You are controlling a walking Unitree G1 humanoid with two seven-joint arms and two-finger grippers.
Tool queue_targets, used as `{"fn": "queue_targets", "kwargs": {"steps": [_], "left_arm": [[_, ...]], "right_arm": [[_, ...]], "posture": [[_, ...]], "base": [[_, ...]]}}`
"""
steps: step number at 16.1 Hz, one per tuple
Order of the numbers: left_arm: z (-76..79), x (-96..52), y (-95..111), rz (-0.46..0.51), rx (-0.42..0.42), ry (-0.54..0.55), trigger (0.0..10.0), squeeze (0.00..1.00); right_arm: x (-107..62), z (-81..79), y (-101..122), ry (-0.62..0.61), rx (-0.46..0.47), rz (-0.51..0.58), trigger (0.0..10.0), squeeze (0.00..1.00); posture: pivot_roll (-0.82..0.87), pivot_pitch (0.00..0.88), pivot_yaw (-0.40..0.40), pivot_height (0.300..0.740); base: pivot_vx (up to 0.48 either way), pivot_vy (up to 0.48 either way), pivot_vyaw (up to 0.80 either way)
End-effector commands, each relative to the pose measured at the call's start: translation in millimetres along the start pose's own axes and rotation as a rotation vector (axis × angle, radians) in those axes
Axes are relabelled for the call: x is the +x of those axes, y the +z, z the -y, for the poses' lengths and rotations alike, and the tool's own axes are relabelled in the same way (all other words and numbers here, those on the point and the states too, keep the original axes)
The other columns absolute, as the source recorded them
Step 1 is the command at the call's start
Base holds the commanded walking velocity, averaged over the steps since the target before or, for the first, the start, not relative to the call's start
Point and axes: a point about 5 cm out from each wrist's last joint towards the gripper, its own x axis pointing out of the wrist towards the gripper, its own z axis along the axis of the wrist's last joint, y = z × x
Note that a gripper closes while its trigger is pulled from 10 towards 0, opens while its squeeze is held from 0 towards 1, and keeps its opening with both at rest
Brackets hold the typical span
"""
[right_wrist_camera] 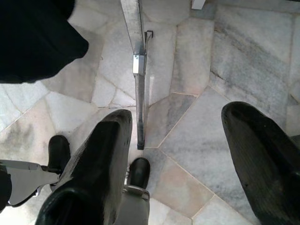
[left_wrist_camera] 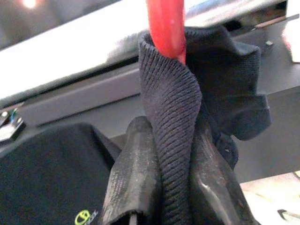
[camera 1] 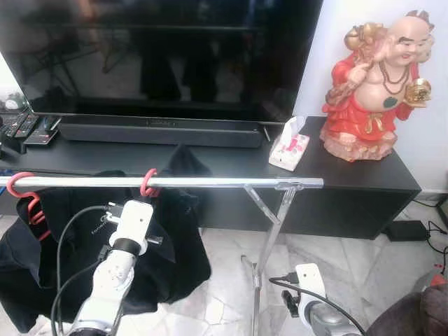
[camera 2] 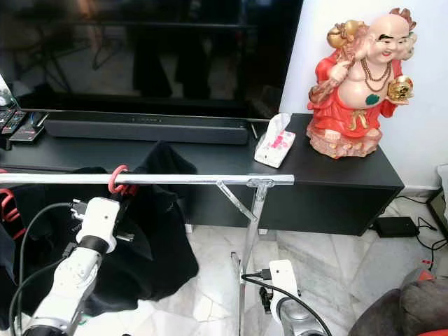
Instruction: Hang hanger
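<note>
Left pincer (left_wrist_camera: 164,187) pinches black cloth (left_wrist_camera: 176,117) just under red hanger (camera 1: 148,183) hook at 12 o'clock, hook over rail (camera 1: 210,182). Right pincer (right_wrist_camera: 187,164) spread, low over floor (right_wrist_camera: 187,84).

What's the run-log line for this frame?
task: hang hanger | hanger: hooked on rail | left end effector: shut on shirt collar | right end effector: open, idle

Both arms are silver-white with ribbed, rounded segments. The left arm (camera 1: 115,269) ends in a boxy white wrist block above a black collar, with grey cables looping alongside. The right arm (camera 1: 315,301) carries a similar white block with a black cable plugged in. Each gripper's fingers (right_wrist_camera: 96,164) are long, black and matte.
</note>
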Motion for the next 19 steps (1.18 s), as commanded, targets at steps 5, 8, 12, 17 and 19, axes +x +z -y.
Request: {"fn": "queue_targets", "kwargs": {"steps": [5,8,12,17,19], "left_arm": [[-1.1,6.9,-5.1,-0.083,-0.037,0.07,10.0,0.0],[3.4,6.8,-13.7,-0.156,-0.043,0.075,10.0,0.0],[6.7,8.3,-19.0,-0.209,-0.047,0.05,10.0,0.0],[5.1,4.8,-15.4,-0.167,-0.077,0.059,10.0,1.0],[6.6,3.8,-10.9,-0.126,-0.064,0.041,10.0,1.0]], "right_arm": [[0.0,0.8,1.3,-0.001,-0.009,0.004,10.0,0.0],[0.6,-2.2,3.3,0.004,-0.007,0.009,10.0,0.0],[0.9,-4.2,4.8,0.005,-0.006,0.01,10.0,0.0],[0.8,-4.5,3.7,0.006,-0.01,0.008,10.0,0.0],[0.9,-4.6,3.6,0.006,-0.011,0.008,10.0,0.0]], "posture": [[-0.08,0.0,-0.028,0.74],[-0.07,0.0,-0.029,0.74],[-0.07,0.0,-0.029,0.74],[-0.07,0.0,-0.029,0.74],[-0.07,0.0,-0.029,0.74]], "base": [[0.0,0.0,0.0],[0.0,0.0,0.0],[0.0,0.0,0.0],[0.0,0.0,0.0],[0.0,0.0,0.0]]}}
